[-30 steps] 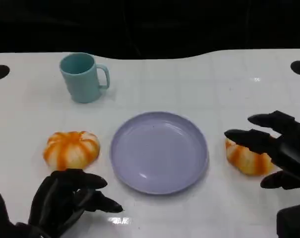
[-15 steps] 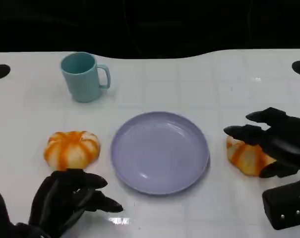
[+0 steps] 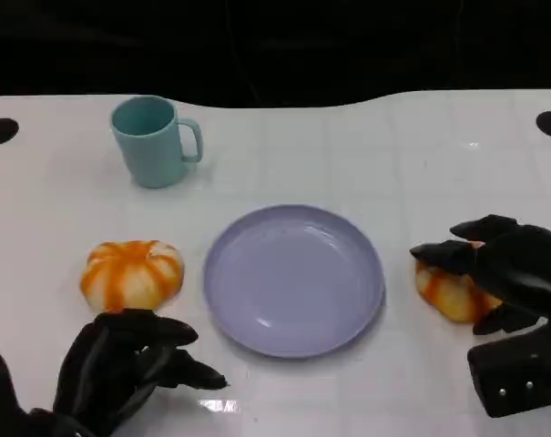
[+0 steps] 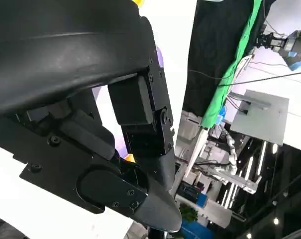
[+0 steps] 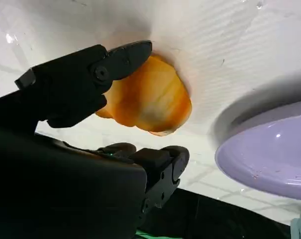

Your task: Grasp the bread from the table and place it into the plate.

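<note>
- Left hand (image 3: 120, 369): low at the near left of the table; fingers curled loosely inward, tips pointing right; nothing held.
- Right hand (image 3: 503, 273): at the near right; fingers arched over the bread (image 3: 448, 291); the right wrist view shows one finger (image 5: 90, 74) lying along the bread's top and others below its near edge; firm contact cannot be confirmed.
- Right forearm: enters from the lower right corner.

plate (image 3: 293, 279) mid-table, bare inside. white table (image 3: 393, 155) open between plate and right bread (image 3: 446, 291), just right of plate; right hand (image 3: 503, 273) arched over that bread. second bread (image 3: 131, 273) left of plate, left hand (image 3: 120, 364) near it. teal mug (image 3: 155, 141) well behind plate, leftward.
</note>
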Action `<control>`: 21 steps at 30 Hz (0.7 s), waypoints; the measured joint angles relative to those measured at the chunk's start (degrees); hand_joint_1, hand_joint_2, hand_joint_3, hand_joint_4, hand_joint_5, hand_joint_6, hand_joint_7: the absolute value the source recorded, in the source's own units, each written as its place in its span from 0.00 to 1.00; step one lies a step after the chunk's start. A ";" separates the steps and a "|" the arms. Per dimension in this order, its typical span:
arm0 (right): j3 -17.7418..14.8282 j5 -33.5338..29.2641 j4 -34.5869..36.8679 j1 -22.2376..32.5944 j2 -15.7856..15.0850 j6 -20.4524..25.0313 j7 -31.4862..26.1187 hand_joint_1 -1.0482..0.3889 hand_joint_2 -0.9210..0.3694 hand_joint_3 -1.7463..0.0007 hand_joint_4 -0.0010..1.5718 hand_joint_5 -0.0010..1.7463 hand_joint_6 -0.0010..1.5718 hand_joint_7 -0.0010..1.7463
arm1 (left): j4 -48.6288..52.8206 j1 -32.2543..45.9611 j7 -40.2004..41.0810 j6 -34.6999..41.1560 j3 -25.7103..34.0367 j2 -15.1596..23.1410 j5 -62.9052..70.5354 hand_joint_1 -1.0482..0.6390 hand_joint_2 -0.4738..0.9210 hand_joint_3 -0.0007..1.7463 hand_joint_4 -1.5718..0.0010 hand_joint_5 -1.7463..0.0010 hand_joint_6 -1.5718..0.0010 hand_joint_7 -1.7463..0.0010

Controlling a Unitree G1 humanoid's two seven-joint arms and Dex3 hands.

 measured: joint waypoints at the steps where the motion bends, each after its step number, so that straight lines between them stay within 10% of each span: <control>1: 0.00 0.57 0.00 -0.02 0.08 0.07 0.50 0.51 0.13 1.00 0.13 0.09 0.20 0.00 | 0.00 0.00 0.00 0.00 0.00 0.00 0.00 0.03 0.90 0.00 0.00 0.87 0.01 1.00; 11: 0.00 4.66 0.71 -1.21 1.85 0.78 3.97 0.59 0.10 0.99 0.25 0.10 0.29 0.03 | -0.63 0.12 0.02 0.39 -0.01 -0.04 -0.01 0.03 0.89 0.00 0.00 0.87 0.00 1.00; 15: 0.00 5.57 2.69 -2.47 2.80 0.52 2.69 0.65 0.09 1.00 0.53 0.11 0.53 0.05 | -1.10 0.21 0.25 0.56 -0.04 -0.06 0.00 0.03 0.90 0.00 0.00 0.86 0.00 1.00; 21: -0.04 5.61 7.11 -3.82 4.57 -2.51 -8.19 0.74 0.09 1.00 0.63 0.65 0.79 0.07 | -1.83 0.57 0.91 0.76 -0.21 -0.14 0.00 0.04 0.90 0.00 0.00 0.87 0.01 1.00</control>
